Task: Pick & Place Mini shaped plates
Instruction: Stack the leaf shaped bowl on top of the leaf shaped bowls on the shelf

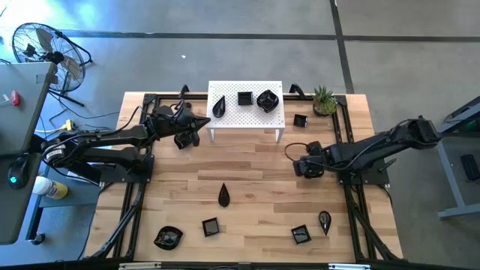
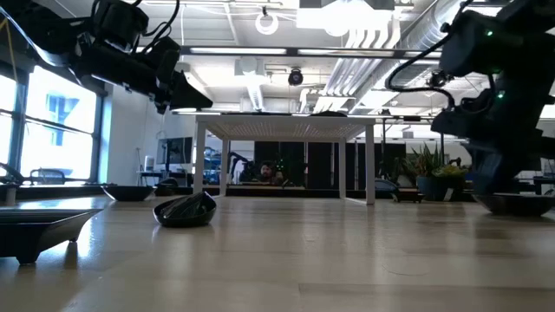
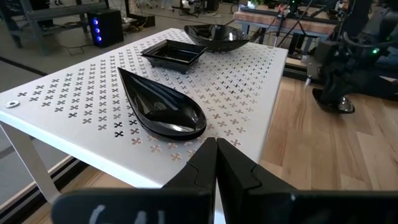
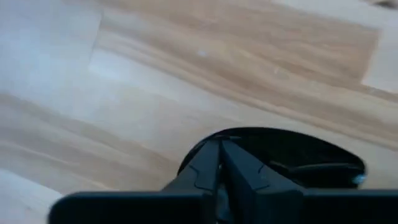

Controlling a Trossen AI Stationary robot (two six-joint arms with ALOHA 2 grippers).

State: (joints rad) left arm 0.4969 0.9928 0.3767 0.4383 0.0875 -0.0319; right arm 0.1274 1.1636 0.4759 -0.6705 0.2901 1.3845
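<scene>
Three mini shaped plates lie on the white perforated stand [image 1: 246, 118]: a teardrop [image 3: 163, 111], a square [image 3: 174, 53] and a rounded one [image 3: 217, 36]. Several more glossy black plates rest on the wooden table, among them a teardrop [image 1: 223, 196] and a small square [image 1: 300, 120]. My left gripper [image 3: 216, 144] is shut and empty. It hovers level at the stand's left near corner, just short of the teardrop. My right gripper [image 4: 219, 146] points steeply down right of the table's middle [image 1: 294, 159], shut at a rounded black plate [image 4: 298, 155]. My right gripper comes from above, slanting, and its fingers [image 4: 202, 168] close together at the rounded plate's rim [image 4: 249, 134]. The fingers themselves cover the exact place of contact. The plate still rests on the table.
A small green potted plant [image 1: 324, 100] stands at the far right, beside the stand. A black frame rail [image 1: 135, 195] runs along the table's sides. Other plates lie near the front edge: a square [image 1: 211, 226], a rounded one [image 1: 168, 238], a square [image 1: 301, 234] and a teardrop [image 1: 324, 220].
</scene>
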